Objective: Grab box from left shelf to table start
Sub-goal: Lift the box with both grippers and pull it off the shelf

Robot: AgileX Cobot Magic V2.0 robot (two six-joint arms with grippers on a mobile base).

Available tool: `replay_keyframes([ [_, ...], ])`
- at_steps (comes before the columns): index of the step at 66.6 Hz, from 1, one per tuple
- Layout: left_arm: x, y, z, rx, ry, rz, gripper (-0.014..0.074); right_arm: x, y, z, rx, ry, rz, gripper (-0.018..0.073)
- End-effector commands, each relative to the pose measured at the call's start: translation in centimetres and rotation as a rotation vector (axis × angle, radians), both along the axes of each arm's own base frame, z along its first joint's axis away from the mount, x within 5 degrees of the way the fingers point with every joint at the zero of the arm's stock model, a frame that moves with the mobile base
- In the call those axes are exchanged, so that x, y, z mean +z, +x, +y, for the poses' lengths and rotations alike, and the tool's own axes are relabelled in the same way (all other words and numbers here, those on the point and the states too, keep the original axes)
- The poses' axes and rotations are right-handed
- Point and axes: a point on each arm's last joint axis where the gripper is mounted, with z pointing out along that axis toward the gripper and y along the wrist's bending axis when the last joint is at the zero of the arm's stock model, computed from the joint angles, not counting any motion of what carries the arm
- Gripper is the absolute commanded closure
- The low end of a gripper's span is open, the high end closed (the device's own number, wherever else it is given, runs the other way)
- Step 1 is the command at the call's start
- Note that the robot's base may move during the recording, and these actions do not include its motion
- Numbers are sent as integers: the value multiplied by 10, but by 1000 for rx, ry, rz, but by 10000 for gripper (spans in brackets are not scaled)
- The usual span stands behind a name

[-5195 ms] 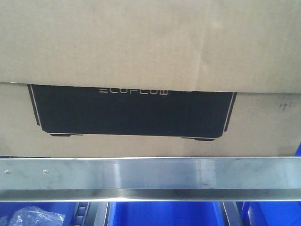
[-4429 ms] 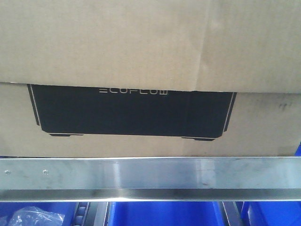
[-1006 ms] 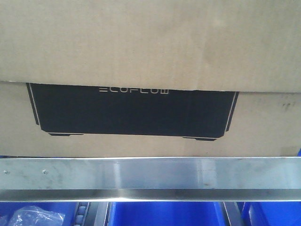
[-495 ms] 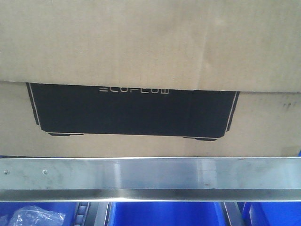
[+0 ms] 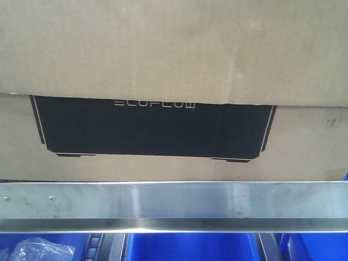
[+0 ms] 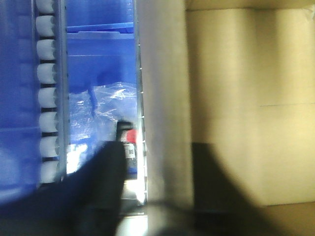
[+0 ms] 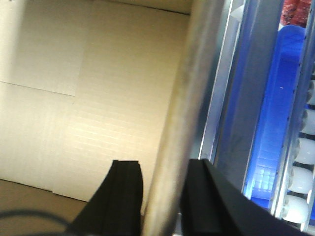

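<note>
On the left, the blurred left wrist view shows a column of white rollers (image 6: 47, 98) beside a blue bin (image 6: 98, 59), with a crumpled clear plastic bag (image 6: 110, 103) against the blue. The left gripper (image 6: 162, 196) fills the bottom of that view. Its two dark fingers (image 6: 106, 187) are set apart with the cardboard edge of the box running between them. The blur makes it hard to say whether either finger touches the cardboard. Right of the edge is the plain brown side of the box (image 6: 246, 98).

From the front, the box fills the upper two thirds of the view and sits on the left shelf, just behind its wide brushed rail. A cardboard flap (image 5: 174, 49) overhangs the top of a black panel (image 5: 152, 130), which has a thin white outline and white ECOFLOW lettering (image 5: 154, 104). Two small screws (image 5: 50, 198) sit at the rail's left end. Below the rail are more blue bins (image 5: 185, 247), with the plastic bag at the far lower left.

On the right, the right wrist view shows pale cardboard on the left and the box's edge slanting up through the middle. The right gripper (image 7: 162, 196) is at the bottom edge, its black fingers on either side of the box's edge. Further right are a blue bin and more white rollers.
</note>
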Motion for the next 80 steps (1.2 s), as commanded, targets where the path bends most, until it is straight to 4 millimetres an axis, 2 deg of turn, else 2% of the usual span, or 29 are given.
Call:
replay_keyframes([
  [1, 22, -5, 0, 0, -14, -114, 706, 25, -3, -2, -14, 2, -126, 494],
  [4, 22, -5, 0, 1, -19, -117, 676, 25, -3, -2, -14, 2, -126, 494],
  [13, 23, -5, 0, 5, -30, -126, 689, 26, -4, -2, -16, 4, -132, 494],
  [20, 31, -13, 1, 20, -50, -153, 689, 35, -13, -1, -21, 9, -155, 494],
  [33, 63, -50, 9, 21, -86, -284, 689, 73, -52, -1, -25, 18, -309, 494],
  [43, 71, -84, 16, 16, -112, -364, 689, 89, -84, 0, -23, 31, -385, 494],
  [54, 55, -119, 21, 7, -149, -395, 689, 82, -118, 1, -27, 40, -424, 494],
  [68, 23, -163, 30, 3, -164, -454, 689, 50, -156, 2, -48, 84, -456, 494],
  [80, 4, -199, 38, -1, -183, -541, 689, 39, -195, 3, -61, 118, -562, 494],
])
